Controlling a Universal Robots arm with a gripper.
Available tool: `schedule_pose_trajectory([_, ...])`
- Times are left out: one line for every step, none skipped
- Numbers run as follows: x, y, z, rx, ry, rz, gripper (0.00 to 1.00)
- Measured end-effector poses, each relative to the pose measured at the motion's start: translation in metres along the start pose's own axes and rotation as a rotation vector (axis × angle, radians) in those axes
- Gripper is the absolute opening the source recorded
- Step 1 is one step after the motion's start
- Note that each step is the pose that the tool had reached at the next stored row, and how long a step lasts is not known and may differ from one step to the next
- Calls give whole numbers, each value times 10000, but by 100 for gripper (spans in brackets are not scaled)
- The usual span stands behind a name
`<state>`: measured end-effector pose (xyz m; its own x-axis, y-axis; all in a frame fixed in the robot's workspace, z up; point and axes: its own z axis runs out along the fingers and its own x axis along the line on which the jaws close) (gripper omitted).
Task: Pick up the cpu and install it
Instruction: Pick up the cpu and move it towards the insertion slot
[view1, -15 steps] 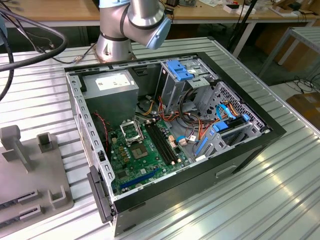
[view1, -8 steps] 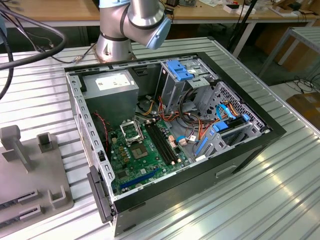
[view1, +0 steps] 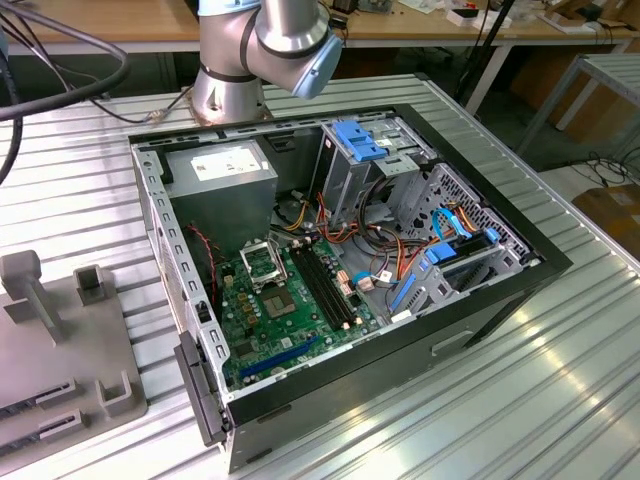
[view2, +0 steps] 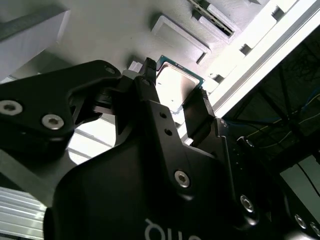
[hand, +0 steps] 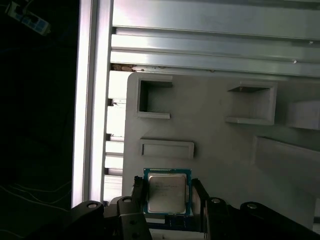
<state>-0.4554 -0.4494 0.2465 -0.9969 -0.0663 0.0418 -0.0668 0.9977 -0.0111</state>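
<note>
The cpu (hand: 167, 192), a small square chip with a silver-grey top and green rim, is held above the edge of a grey fixture tray (hand: 225, 150). My gripper (hand: 169, 196) has its two black fingers pressed against opposite edges of the cpu, shut on it. The second wrist view shows the same grip, with the cpu (view2: 176, 85) between the fingertips of the gripper (view2: 175, 86). In the exterior view the open computer case (view1: 340, 270) lies on the table, with the black square socket (view1: 262, 265) on the green motherboard (view1: 290, 320).
In the exterior view, a grey power-supply box (view1: 222, 180) stands beside the socket, with long memory slots (view1: 325, 285), cables and drive cages (view1: 400, 180) further toward that view's right. The grey fixture tray (view1: 60, 340) lies at the view's left on the ribbed metal table (view1: 520, 400).
</note>
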Motion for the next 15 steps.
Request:
schedule_pose_trajectory([0,0,-6,-1,-1,0,47])
schedule_pose_trajectory([0,0,-9,-2,-3,0,47])
schedule_pose_trajectory([1,0,-15,-2,-1,0,47])
schedule_pose_trajectory([1,0,-23,-3,1,0,47])
schedule_pose_trajectory([1,0,-30,-4,1,0,47])
schedule_pose_trajectory([2,-1,-38,-5,-1,-1,47])
schedule_pose_trajectory([2,-1,-47,-5,0,-1,47])
schedule_pose_trajectory([3,-1,-60,-5,-1,0,47])
schedule_pose_trajectory([3,-1,-70,-5,0,0,47])
schedule_pose_trajectory([3,-1,-81,-5,0,-1,47])
schedule_pose_trajectory([4,-1,-89,-5,-1,-1,47])
schedule_pose_trajectory([4,-1,-101,-5,0,0,47])
schedule_pose_trajectory([5,-1,-112,-5,-1,-1,47])
schedule_pose_trajectory([5,-1,-119,-5,0,0,47])
schedule_pose_trajectory([5,-2,-125,-6,-1,-1,47])
